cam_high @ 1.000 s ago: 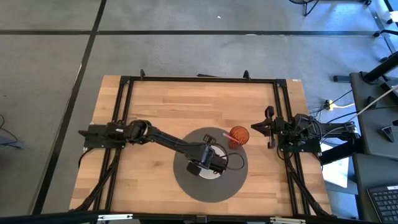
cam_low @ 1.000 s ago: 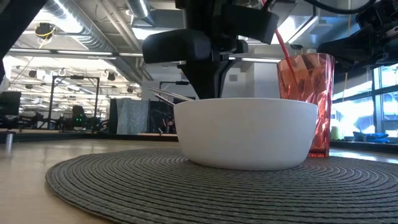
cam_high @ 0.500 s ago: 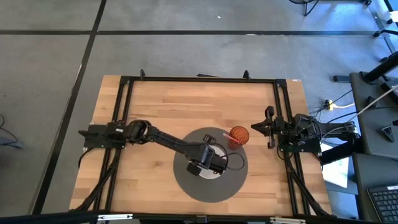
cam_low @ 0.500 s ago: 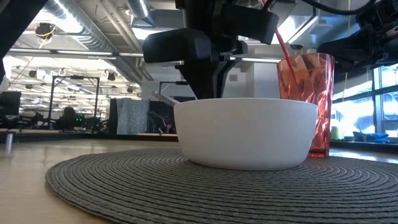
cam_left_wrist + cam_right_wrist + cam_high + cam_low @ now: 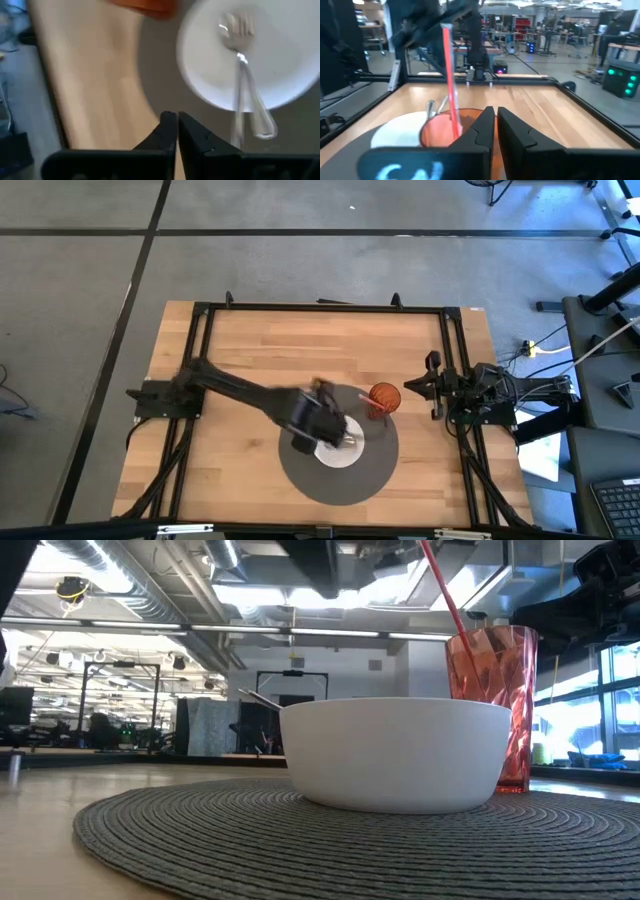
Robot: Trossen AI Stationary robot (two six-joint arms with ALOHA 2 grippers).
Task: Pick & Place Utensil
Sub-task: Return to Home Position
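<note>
The silver fork (image 5: 243,27) lies in the white bowl (image 5: 395,755), tines down on the floor of the bowl and handle leaning out over the rim. A second silver utensil (image 5: 236,117), which I take for the spoon, lies alongside it. Both look light, stiff and smooth, so likely slippery. The handle ends past the rim offer the best hold, pinched across the flat, though levering there could tip or slide the bowl. The bowl sits mid gray placemat (image 5: 250,830), with the orange glass (image 5: 492,690) and its red straw (image 5: 445,590) just beside it toward the right arm; tall and narrow, that glass is the thing to knock over. The left gripper (image 5: 176,120) hangs above the placemat at the bowl's side nearer its own base, its 2 fingers drawn almost together and holding nothing. The right gripper (image 5: 495,115) waits at the table's right rail facing the glass, its fingers likewise nearly closed and empty. Bare wooden table (image 5: 270,350) lies open toward the left base, bounded by black frame rails (image 5: 196,380).
</note>
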